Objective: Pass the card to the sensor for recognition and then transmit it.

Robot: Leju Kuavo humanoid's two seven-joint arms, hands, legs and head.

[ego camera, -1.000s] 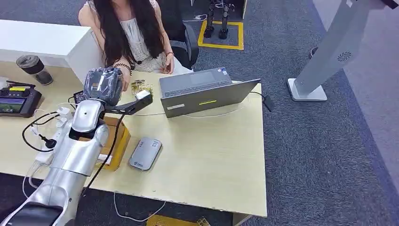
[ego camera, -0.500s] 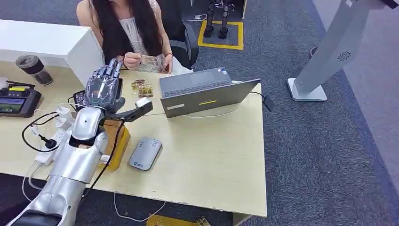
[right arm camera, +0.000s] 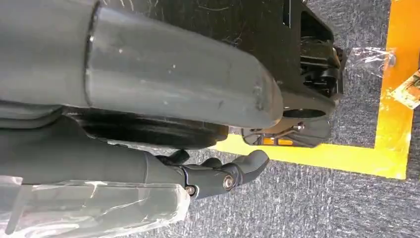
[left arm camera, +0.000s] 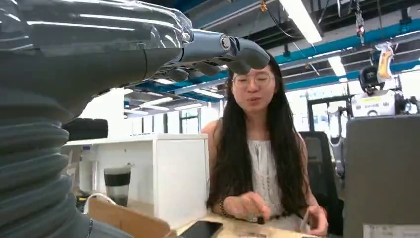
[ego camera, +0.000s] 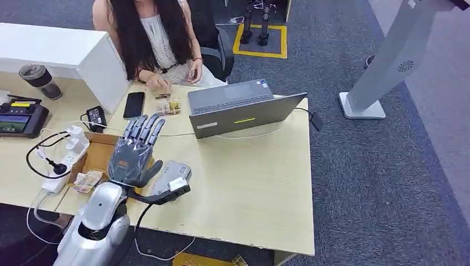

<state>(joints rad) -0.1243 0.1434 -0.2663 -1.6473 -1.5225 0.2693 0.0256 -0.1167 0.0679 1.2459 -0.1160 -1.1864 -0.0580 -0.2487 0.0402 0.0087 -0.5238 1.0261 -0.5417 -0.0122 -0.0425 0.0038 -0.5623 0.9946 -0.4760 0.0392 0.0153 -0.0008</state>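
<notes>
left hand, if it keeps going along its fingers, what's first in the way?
Likely the phone, lying beyond the left hand fingertips; the person sits behind it. Hand height is unclear, so it may pass above.

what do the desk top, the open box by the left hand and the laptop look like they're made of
Desk top: pale wood-look board, likely laminate; faint grain, matte, even sheen.
Box: brown cardboard, going by its dull tan walls and folded flaps.
Laptop: grey casing with a smooth, satin look; metal or plastic cannot be told apart.
Left hand: dark fingers under a clear, shiny plastic wrap.
</notes>
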